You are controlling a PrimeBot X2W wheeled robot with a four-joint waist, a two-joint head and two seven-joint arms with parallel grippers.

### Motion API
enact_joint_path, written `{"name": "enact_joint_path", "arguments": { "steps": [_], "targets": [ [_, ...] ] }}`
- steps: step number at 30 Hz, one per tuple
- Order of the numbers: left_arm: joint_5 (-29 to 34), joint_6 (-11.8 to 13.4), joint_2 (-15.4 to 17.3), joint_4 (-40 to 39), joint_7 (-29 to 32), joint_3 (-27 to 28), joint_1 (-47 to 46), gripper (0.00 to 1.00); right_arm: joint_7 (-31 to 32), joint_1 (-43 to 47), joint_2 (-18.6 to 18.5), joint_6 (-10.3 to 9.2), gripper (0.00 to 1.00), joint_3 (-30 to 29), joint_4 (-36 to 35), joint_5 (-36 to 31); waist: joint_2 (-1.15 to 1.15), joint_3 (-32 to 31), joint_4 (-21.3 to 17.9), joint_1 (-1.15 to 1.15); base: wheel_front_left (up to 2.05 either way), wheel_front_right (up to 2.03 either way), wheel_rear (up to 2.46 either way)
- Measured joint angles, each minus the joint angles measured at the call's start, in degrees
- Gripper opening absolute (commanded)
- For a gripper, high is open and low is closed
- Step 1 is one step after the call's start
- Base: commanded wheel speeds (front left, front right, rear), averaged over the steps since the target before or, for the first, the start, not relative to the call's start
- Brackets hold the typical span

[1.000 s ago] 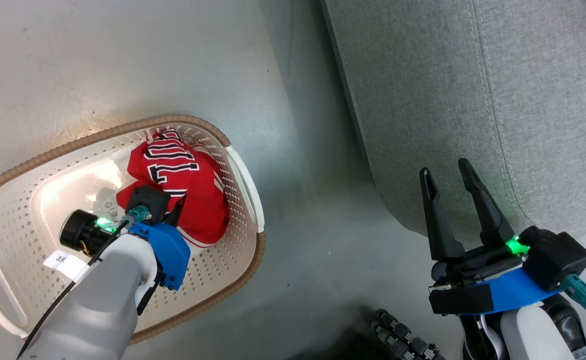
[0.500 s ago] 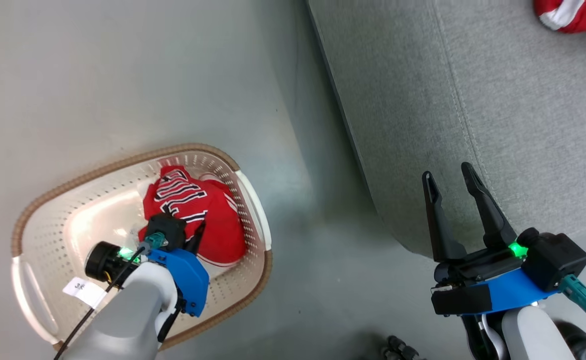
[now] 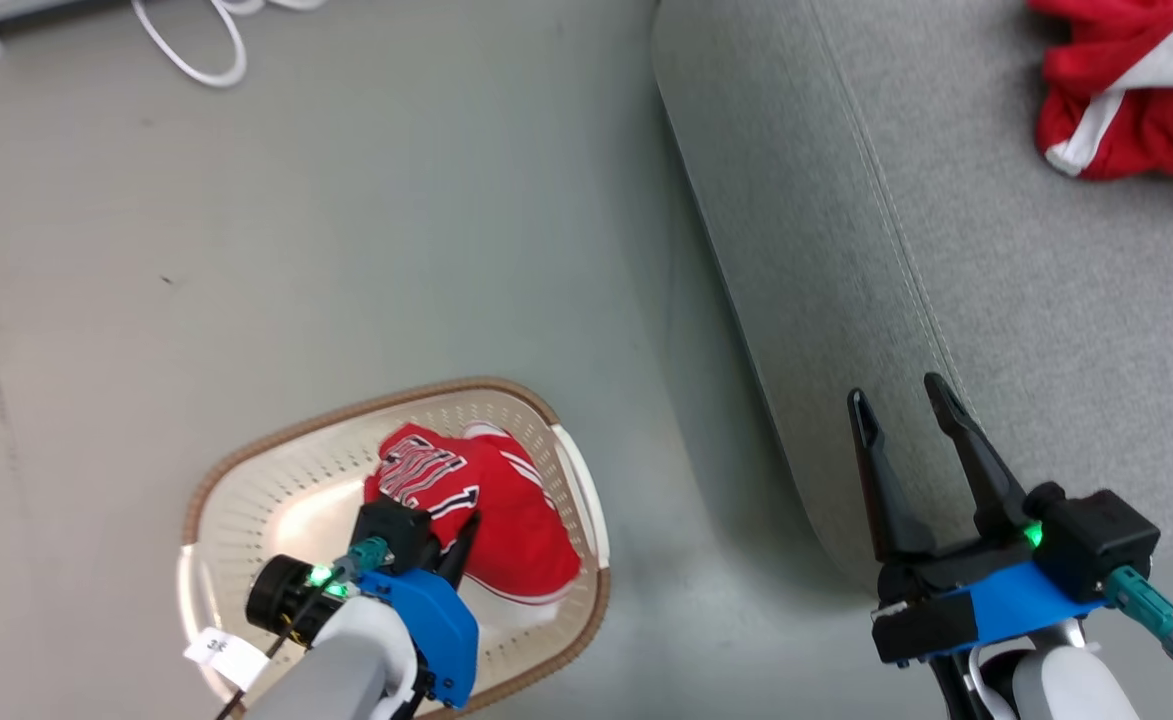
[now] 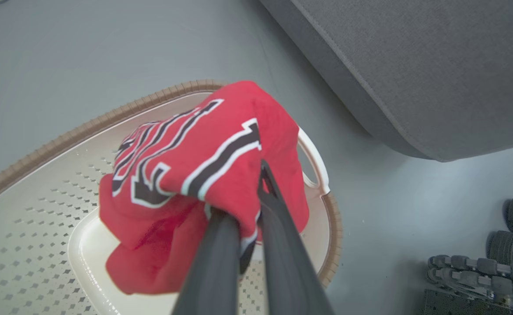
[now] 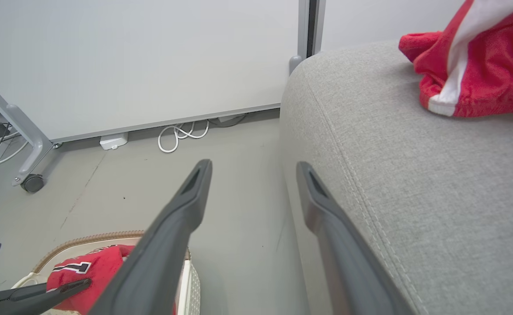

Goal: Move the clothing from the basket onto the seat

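A cream basket (image 3: pixel 366 405) with a brown rim stands on the grey floor, left of the grey seat (image 3: pixel 996 300). In the basket is a red garment with black-and-white lettering (image 3: pixel 491 500). My left gripper (image 3: pixel 461 535) is shut on it. In the left wrist view the fabric (image 4: pixel 204 166) bunches over my left gripper (image 4: pixel 243 197), hiding one fingertip, and its lower folds hang down to the basket floor (image 4: pixel 42 227). A second red garment with white trim (image 3: pixel 1136 100) lies on the seat. My right gripper (image 3: pixel 896 390) hangs open and empty over the seat's front edge.
A white cable (image 3: pixel 206 40) loops on the floor by the far wall. A white power block (image 5: pixel 113 141) and a frame leg on a caster (image 5: pixel 33 181) stand along that wall. My base's wheels (image 4: pixel 492 262) sit right of the basket.
The head camera has moved: basket and seat sit lower in the picture, and the garment on the seat has come into view. The left gripper stays shut on the lettered garment, the right open.
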Motion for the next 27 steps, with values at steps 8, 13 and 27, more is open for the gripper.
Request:
{"name": "enact_joint_path", "arguments": {
  "steps": [8, 13, 27],
  "targets": [
    [1.8, 0.0, -1.9, -4.4, 0.0, 1.3, 3.8, 0.0, 2.6, 3.7, 0.0, 0.0, 1.0, -1.2, 0.0, -1.3, 0.0, -8.4, 4.2, 0.0, 0.0, 0.0, 0.0],
    [4.1, 0.0, -2.4, -7.8, 0.0, 0.9, 5.0, 0.0, 4.2, 6.1, 0.0, 0.0, 1.0, -1.2, -0.1, -1.4, 0.0, -13.5, 7.1, -0.01, 0.0, 0.0, 0.0],
    [4.5, 0.0, -4.3, -13.8, 0.0, -2.2, 5.5, 0.0, 6.4, 11.0, 0.0, 0.0, 1.0, -1.1, 0.0, -0.8, 0.0, -24.7, 14.2, 0.0, 0.0, 0.0, 0.0]
  ]
}}
